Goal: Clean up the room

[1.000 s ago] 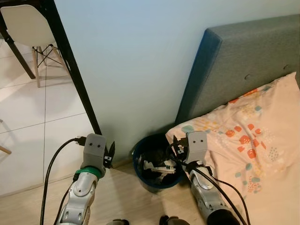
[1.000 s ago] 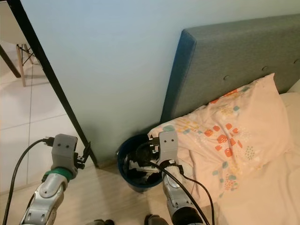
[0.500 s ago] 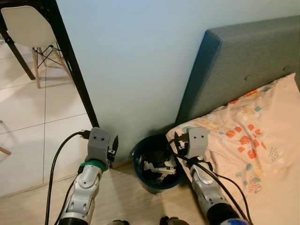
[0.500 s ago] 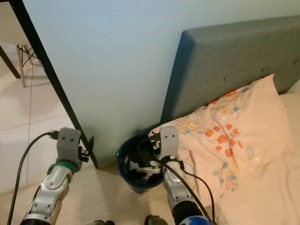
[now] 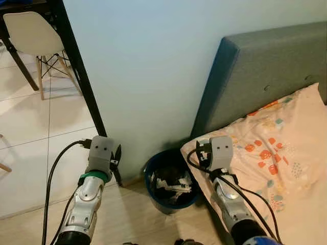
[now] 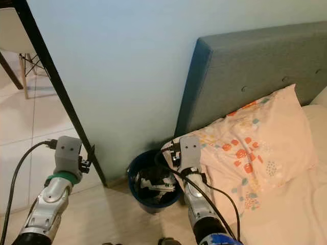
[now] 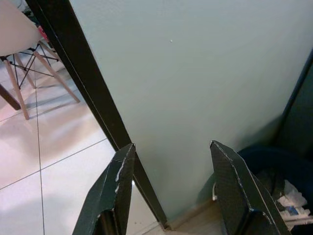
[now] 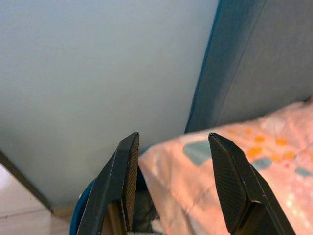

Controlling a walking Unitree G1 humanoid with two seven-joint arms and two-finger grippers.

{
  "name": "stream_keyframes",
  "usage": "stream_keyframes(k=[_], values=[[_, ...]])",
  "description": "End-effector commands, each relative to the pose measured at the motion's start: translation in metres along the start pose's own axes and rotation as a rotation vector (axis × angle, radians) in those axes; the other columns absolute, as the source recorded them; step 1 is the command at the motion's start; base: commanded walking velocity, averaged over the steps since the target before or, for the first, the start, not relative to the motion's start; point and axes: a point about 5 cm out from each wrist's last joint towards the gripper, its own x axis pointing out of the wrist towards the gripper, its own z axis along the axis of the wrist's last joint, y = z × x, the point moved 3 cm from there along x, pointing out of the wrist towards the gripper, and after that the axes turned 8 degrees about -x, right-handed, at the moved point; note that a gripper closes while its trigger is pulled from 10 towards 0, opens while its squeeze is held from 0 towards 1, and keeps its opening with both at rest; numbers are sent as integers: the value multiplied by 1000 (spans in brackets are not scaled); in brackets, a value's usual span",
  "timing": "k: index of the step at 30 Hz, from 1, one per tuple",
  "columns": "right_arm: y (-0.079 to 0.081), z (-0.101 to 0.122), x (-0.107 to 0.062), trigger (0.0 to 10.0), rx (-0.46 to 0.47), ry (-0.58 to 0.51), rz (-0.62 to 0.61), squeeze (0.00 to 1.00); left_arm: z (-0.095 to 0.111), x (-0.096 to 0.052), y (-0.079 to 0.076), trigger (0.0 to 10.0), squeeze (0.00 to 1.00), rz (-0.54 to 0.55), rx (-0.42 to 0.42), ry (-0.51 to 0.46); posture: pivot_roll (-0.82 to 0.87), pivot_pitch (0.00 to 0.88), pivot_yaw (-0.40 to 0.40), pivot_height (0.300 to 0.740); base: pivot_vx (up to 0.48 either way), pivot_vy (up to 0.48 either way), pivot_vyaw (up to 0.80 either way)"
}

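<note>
Now my right hand [image 8: 171, 183], fingers spread and empty, has lifted from over the bin [image 5: 168, 185] toward the pillow [image 5: 271, 148] at 3 o'clock; trash sits inside the bin. My left hand [image 7: 171, 188], also spread, hovers at 9 o'clock. That drop looks finished.

A bedroom in a home: a grey padded headboard [image 5: 265, 76] and patterned pillow [image 5: 276, 148] stand against a pale blue wall [image 5: 148, 61], a blue wastebasket [image 5: 171, 186] (holding litter) beside the bed, a white chair [image 5: 28, 33] on tiled floor [image 5: 30, 122].
</note>
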Motion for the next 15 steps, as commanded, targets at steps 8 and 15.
stream_keyframes(k=[8, 15], values=[[16, -51, -41, 10000, -32, 156, 104, 0, -41, -28, -14, 10000, 0, -79, 6, 106, -29, 23, 9, 740, 0, 0, 0], [2, -32, -28, 10000, -16, 81, 36, 0, -50, -37, -2, 10000, 0, -37, -24, 132, -38, 3, 15, 740, 0, 0, 0]])
